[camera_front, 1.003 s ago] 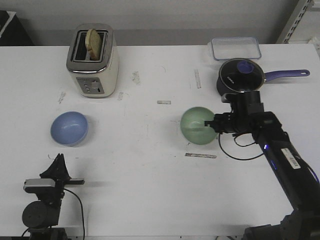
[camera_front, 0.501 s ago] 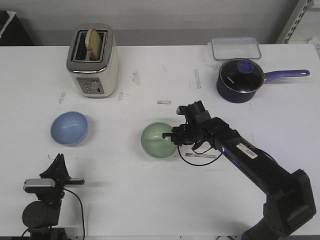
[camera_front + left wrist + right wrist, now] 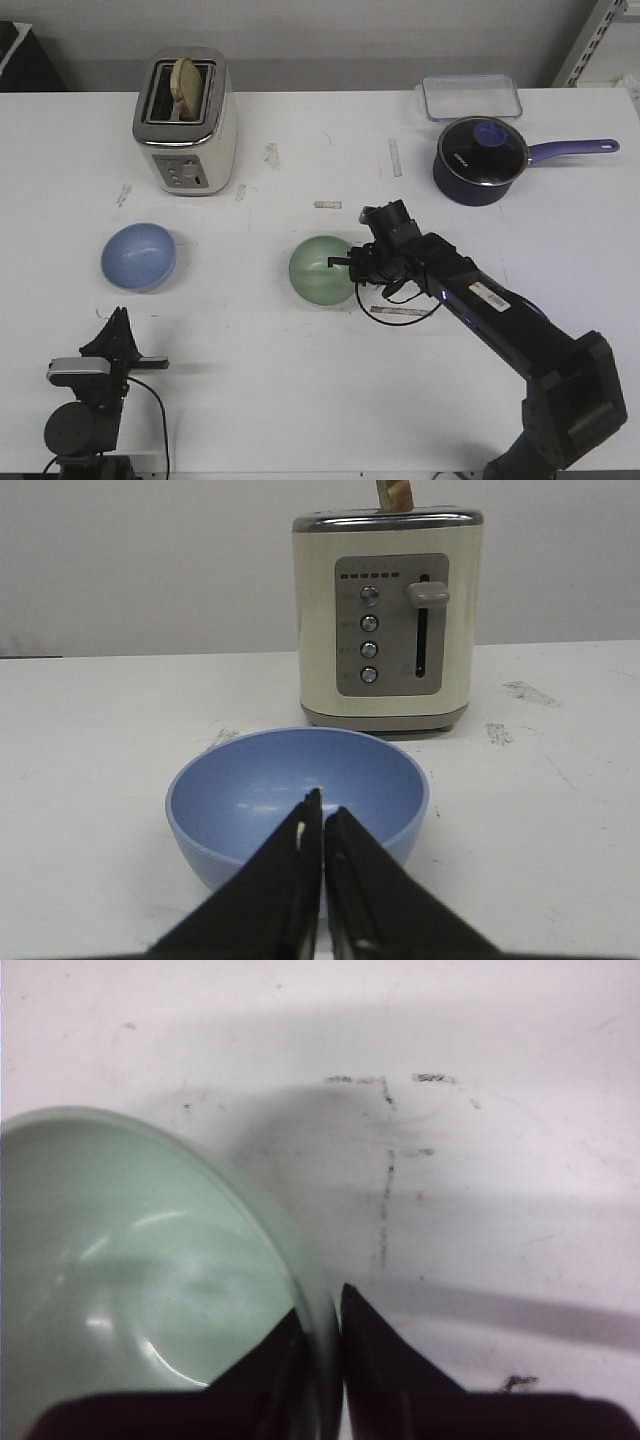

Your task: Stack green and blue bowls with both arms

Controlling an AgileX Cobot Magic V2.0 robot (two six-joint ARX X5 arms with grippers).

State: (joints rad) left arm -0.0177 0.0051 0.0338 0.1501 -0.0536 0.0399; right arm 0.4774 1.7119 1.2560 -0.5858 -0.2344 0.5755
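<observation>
Here, near the middle of the white table [image 3: 300,400]: the pale mint green round bowl [image 3: 321,271], pinched by its right-hand rim in the right gripper [image 3: 350,265]. Seen from the right wrist, the two black fingers [image 3: 375,1360] pressed either side of the thin green wall, one inside the bowl, one outside. Whether resting on the surface or held just clear of it, impossible to tell.

Well apart to the left, and a touch nearer the toaster side: the light periwinkle blue round bowl [image 3: 138,256], upright, mouth up, sitting alone on the table. So, from the right gripper, the target lies straight off to the left across bare tabletop, roughly level in depth, with nothing between the two bowls.

Much nearer to the blue bowl: the left gripper [image 3: 322,880], low at the front edge of the table, its fingers pressed together and holding nothing, the tips pointing at the bowl's near wall from just in front.

Round bowls, so no long axis to line up; only centre over centre. Probably a letting go of the green bowl where it is, or a handover role for the left arm.

Behind the blue bowl, the cream two-slot toaster [image 3: 185,122] with a slice of toast [image 3: 186,85] standing in it.
</observation>
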